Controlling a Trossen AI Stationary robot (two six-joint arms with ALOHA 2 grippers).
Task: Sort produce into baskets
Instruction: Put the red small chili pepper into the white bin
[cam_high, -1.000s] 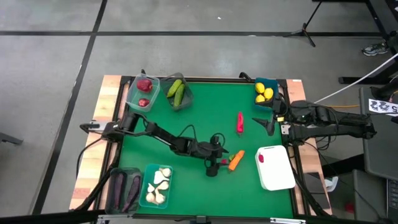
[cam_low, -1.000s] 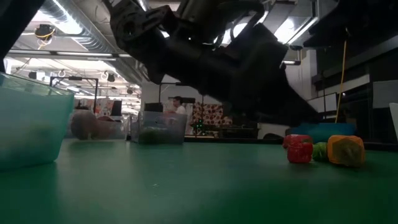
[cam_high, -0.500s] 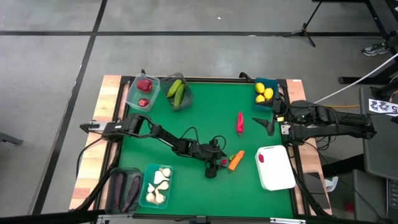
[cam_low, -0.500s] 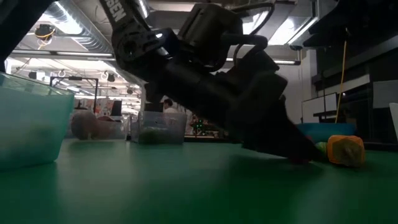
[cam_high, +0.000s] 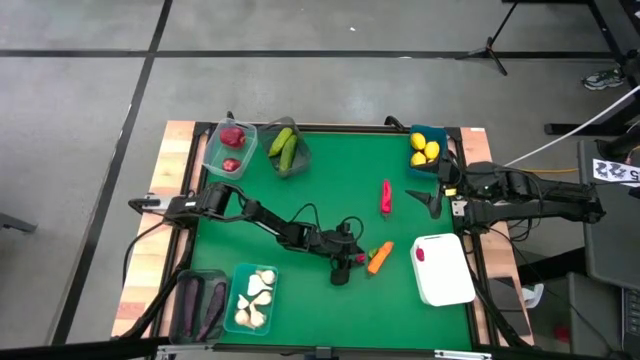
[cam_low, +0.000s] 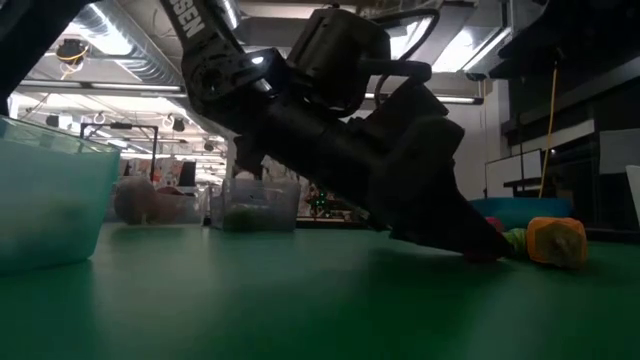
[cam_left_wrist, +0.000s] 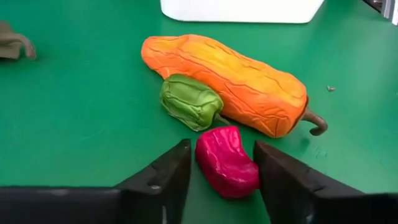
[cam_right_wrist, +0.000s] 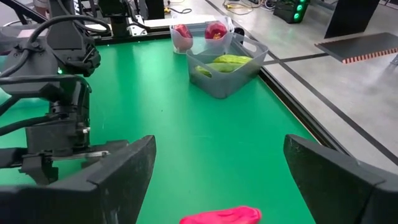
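Small red pepper (cam_left_wrist: 227, 162) — between left hand (cam_left_wrist: 221, 171) fingers — beside orange carrot (cam_left_wrist: 230, 81).

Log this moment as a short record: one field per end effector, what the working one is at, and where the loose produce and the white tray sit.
left end effector: down at the table's middle, fingers either side of a small red pepper, not yet closed on it
beside it: orange carrot and a small green piece, touching
right end effector: open, waiting at the table's right edge
loose produce: pink pepper alone on the mat
white tray: near right corner, one red piece on it
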